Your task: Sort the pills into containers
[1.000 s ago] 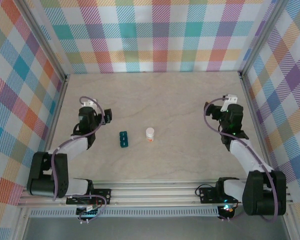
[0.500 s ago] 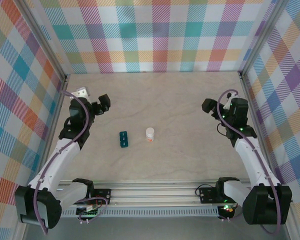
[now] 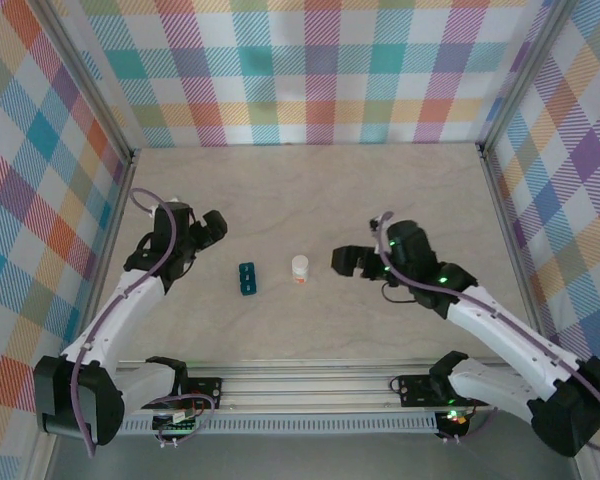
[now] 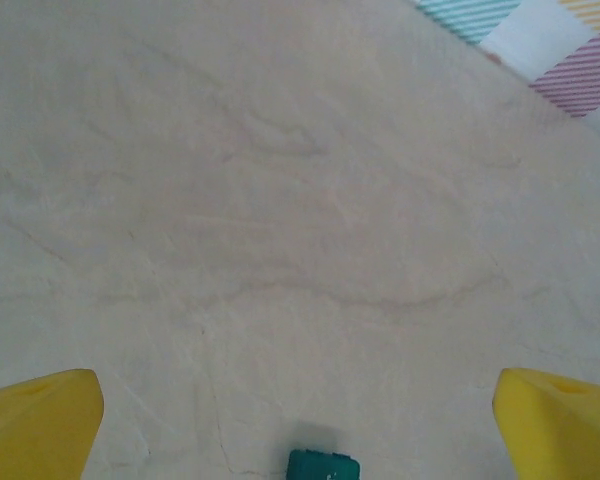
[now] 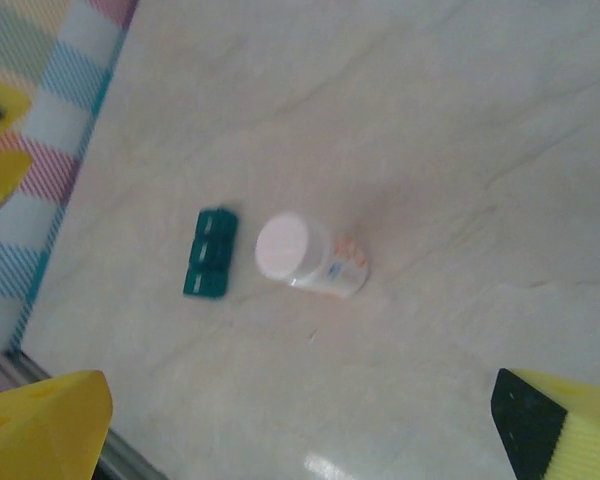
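While our left gripper point(image 3: 215, 227) and right gripper point(image 3: 342, 262) both gape empty, the teal containers point(image 3: 247, 278), lengthwise twelve-to-six, lie at the left one's five o'clock, nearer it than the right.

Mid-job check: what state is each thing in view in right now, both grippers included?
Teal-green plastic strip of three joined compartments: lying flat, untouched; lids open or shut, cannot tell.
Small white cylindrical bottle with an orange mark: upright, white cap on, standing apart from the strip.
Left gripper: open, empty.
Right gripper: open, empty, near the bottle without touching it.
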